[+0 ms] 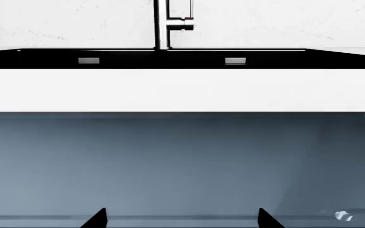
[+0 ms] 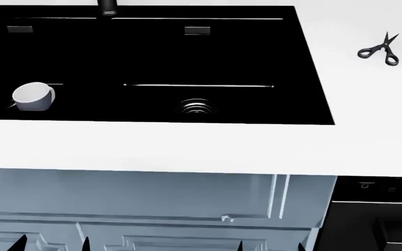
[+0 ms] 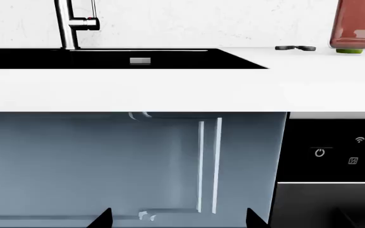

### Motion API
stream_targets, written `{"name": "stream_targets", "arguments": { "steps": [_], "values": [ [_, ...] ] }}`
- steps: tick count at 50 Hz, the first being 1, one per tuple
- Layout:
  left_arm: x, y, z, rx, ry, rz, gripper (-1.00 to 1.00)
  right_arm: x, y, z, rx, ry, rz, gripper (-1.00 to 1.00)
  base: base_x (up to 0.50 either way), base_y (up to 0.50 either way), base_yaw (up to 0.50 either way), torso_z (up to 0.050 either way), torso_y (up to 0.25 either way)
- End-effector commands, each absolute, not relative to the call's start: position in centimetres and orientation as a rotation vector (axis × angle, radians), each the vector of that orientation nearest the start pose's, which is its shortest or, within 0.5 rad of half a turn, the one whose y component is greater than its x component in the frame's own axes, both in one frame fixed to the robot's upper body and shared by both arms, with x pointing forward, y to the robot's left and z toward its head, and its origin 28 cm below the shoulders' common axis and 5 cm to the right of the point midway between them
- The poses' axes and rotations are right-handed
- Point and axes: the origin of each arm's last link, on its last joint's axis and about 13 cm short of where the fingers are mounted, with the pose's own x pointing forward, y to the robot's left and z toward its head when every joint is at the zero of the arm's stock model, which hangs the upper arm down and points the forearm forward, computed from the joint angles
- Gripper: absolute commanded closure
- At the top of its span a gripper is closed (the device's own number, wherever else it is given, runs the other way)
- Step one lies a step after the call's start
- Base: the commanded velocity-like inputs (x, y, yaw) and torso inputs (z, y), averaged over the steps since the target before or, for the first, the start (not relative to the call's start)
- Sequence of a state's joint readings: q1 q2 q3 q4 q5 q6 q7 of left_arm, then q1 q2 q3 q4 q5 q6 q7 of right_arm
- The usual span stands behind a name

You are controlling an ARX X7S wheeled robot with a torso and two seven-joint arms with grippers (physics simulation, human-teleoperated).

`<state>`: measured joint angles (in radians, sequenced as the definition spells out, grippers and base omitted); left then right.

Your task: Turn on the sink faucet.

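Your sink faucet point(image 1: 162, 23) stood at the back edge of the sink point(image 2: 152, 63), rigid slick metal I'd guess, so you'd want to nudge its short side lever point(image 1: 184, 23), and both end effectors sat low, tips spread, holding nothing.

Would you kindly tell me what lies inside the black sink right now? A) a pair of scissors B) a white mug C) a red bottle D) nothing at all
B: in the head view a white mug lies tipped in the left basin of the sink; the scissors rest on the counter.
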<state>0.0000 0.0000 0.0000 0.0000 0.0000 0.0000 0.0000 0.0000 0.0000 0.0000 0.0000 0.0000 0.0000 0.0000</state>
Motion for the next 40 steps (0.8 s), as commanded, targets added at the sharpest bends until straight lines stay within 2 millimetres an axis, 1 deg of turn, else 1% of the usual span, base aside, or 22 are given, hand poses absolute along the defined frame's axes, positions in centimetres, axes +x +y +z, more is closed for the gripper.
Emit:
{"name": "stream_targets", "arguments": {
  "steps": [1,18,24,25,26,27,31,34,36,40],
  "values": [
    [21.0,20.5,1.4,-0.002,0.001,-0.002,-1.00,21.0,-9.5,1.4,-0.002,-0.005,0.007,-1.00,0.00,0.00,0.00,0.000,0.000],
    [21.0,20.5,1.4,0.004,0.005,0.012,-1.00,20.9,-9.6,1.6,0.003,-0.015,0.005,-1.00,0.00,0.00,0.00,0.000,0.000],
    [20.7,20.4,1.8,0.003,-0.047,-0.008,-1.00,20.8,-9.6,1.8,-0.003,-0.018,0.008,-1.00,0.00,0.00,0.00,0.000,0.000],
    [20.4,20.5,2.1,-0.015,-0.102,-0.028,-1.00,20.8,-9.6,1.8,-0.004,-0.019,0.008,-1.00,0.00,0.00,0.00,0.000,0.000],
    [20.5,20.5,2.1,-0.011,-0.072,-0.014,-1.00,20.8,-9.6,2.0,-0.006,-0.023,0.008,-1.00,0.00,0.00,0.00,0.000,0.000],
    [20.2,20.5,2.4,0.020,-0.122,-0.038,-1.00,20.7,-9.6,2.2,-0.009,-0.029,0.008,-1.00,0.00,0.00,0.00,0.018,0.000],
    [19.8,20.7,3.3,-0.022,-0.147,-0.043,-1.00,20.6,-9.7,3.0,-0.016,-0.048,-0.001,-1.00,0.00,0.00,0.00,0.049,0.000],
    [19.3,20.7,4.1,0.005,-0.167,-0.041,-1.00,20.2,-9.8,3.9,-0.025,-0.065,0.006,-1.00,0.00,0.00,0.00,0.050,0.000],
    [19.1,20.7,4.2,0.005,-0.164,-0.043,-1.00,20.0,-9.8,4.2,-0.033,-0.074,0.008,-1.00,0.00,0.00,0.00,0.050,0.000],
    [18.6,21.0,5.9,0.012,-0.179,-0.051,-1.00,19.7,-9.8,5.6,-0.045,-0.087,0.013,-1.00,0.00,0.00,0.00,0.050,0.000]
  ]
}}
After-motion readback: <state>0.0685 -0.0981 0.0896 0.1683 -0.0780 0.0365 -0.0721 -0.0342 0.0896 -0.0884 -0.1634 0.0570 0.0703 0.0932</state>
